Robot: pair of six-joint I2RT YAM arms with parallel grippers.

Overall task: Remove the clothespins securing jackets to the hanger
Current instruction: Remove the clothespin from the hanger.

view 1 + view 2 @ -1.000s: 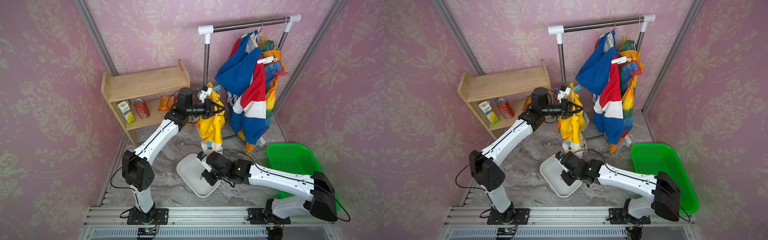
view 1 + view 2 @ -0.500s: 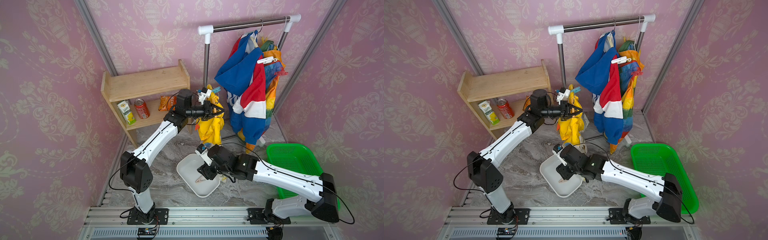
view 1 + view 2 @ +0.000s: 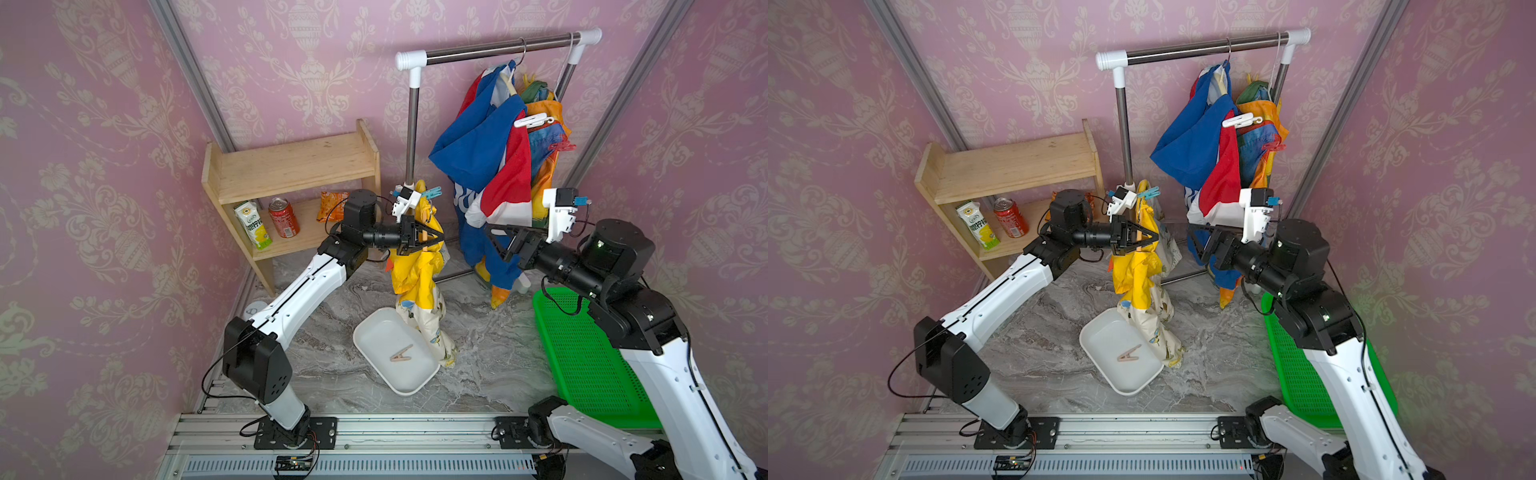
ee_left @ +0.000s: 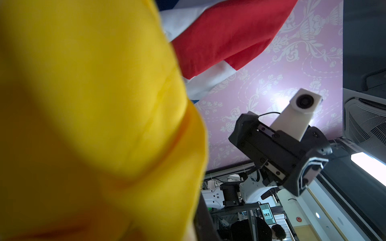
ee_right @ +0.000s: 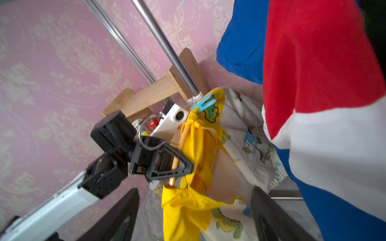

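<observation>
- fingers (image 5: 167, 174) of the left gripper (image 3: 439, 240) stay pinched together on the yellow jacket (image 3: 415, 270), by its wooden hanger (image 5: 182, 135); the teal clothespin (image 3: 432, 192) is still clipped just above them.
- below, to the left of both sets of fingers, the beige clothespin (image 3: 401, 354) now lies loose in the white tray (image 3: 376, 336): one pin done.
- the right gripper (image 3: 496, 244) has let go and risen from the tray; its fingers (image 5: 271, 212) stand wide apart, empty, facing the teal clothespin, likely the next target.
- above them on the rack (image 3: 498, 48), the white clothespin (image 3: 530, 121) and red clothespin (image 3: 561, 146) still hold the other jackets.
</observation>
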